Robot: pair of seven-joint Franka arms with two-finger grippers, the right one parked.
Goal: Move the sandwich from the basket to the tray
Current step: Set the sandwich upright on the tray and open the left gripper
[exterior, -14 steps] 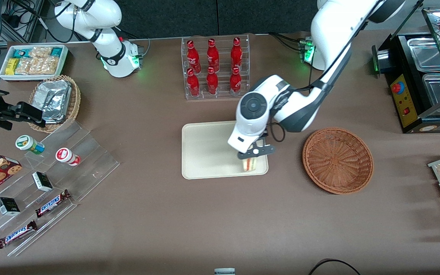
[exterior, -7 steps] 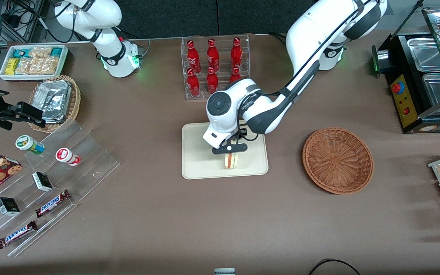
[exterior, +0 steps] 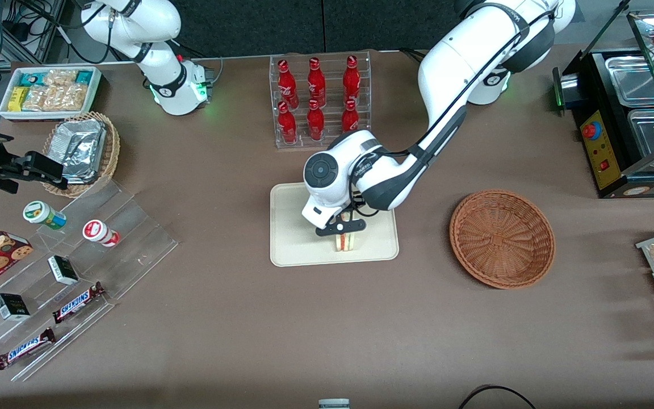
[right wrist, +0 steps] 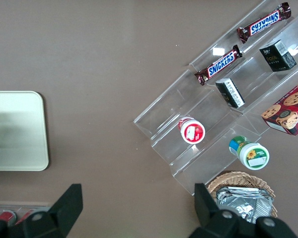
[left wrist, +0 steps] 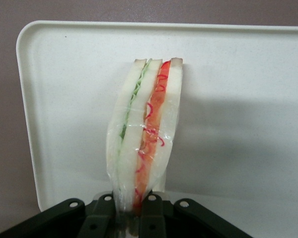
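While the gripper (exterior: 342, 228) hangs low over the tray (exterior: 293, 244), its two fingers (left wrist: 151, 210) are clamped on the sandwich (exterior: 344, 241), pinching one narrow end of the wedge. The sandwich is over the part of the tray nearer the front camera, toward the basket's side. Whether its lower edge touches the tray surface cannot be told from the front view.

In the left wrist view the sandwich (left wrist: 144, 134) stands on edge between the fingers, wrapped in clear film. Layers read: pale bread, green filling, pale bread, red filling, pale bread. The cream tray (left wrist: 64, 99) fills most of the background under it, with brown table showing at the tray's rounded corner.

The basket (exterior: 502, 238), reddish-brown wicker, sits on the table well apart from the tray, toward the working arm's end. Nothing is visible inside it.

A clear rack of red bottles (exterior: 317, 99) stands farther from the front camera than the tray. Toward the parked arm's end of the table: a clear stepped display (exterior: 71, 267) with candy bars (exterior: 77, 302) and small jars, a tan wicker basket with foil (exterior: 83, 150), and a white box of wrapped snacks (exterior: 49, 91). The right wrist view shows the same display (right wrist: 223, 99) and one edge of the tray (right wrist: 17, 131).
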